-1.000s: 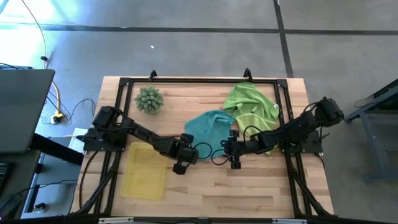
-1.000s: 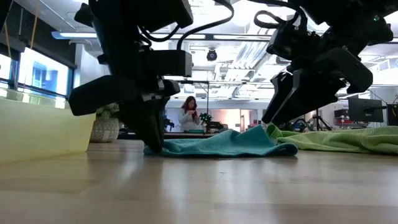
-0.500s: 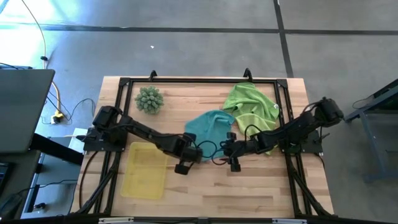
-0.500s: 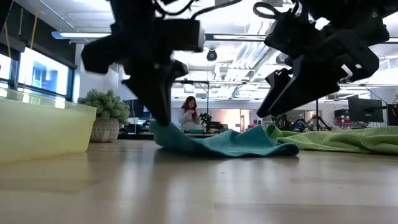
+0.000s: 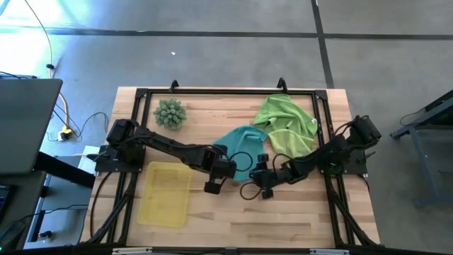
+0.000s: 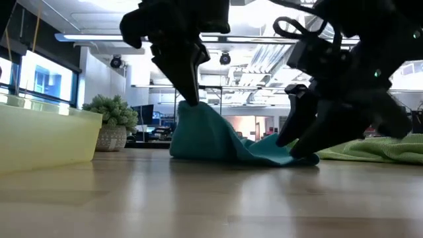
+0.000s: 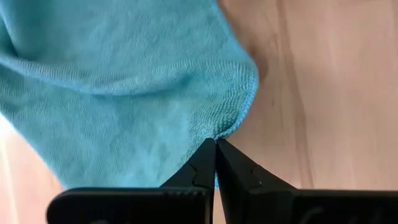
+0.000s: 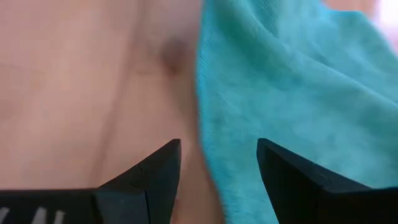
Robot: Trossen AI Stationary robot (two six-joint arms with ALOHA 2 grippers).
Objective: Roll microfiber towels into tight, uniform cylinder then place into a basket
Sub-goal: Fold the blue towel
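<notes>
The teal towel (image 5: 244, 144) lies crumpled at mid-table, and its left part is raised in a peak (image 6: 201, 129). My left gripper (image 5: 227, 167) is shut on it and also shows in the low view (image 6: 192, 100). My right gripper (image 5: 260, 180) is open and low at the towel's near right edge (image 6: 299, 149). That edge runs between its fingers in the right wrist view (image 8: 214, 155); I cannot tell if they touch it. Two lime green towels (image 5: 286, 125) lie heaped at the far right. The yellow basket (image 5: 164, 193) stands on the table at the near left. My left gripper pinches the teal towel's hemmed edge at a rounded corner (image 7: 231, 124) between its two fingers. One layer or several, I cannot tell. The fingers point down from above. The held corner is lifted clear (image 6: 190, 109), and the cloth slopes down slack to the table on its right.
A spiky pale-green potted plant sits at the far left. A black frame (image 5: 212, 91) runs round the table's edges. Bare wood (image 5: 283, 212) lies along the near side, right of the basket.
My left gripper has risen and gone a little toward the table's right with the teal towel's corner. That side of the towel is lifted into a peak while its right part stays on the table. My right gripper has come down toward the near edge, at the towel's edge.
</notes>
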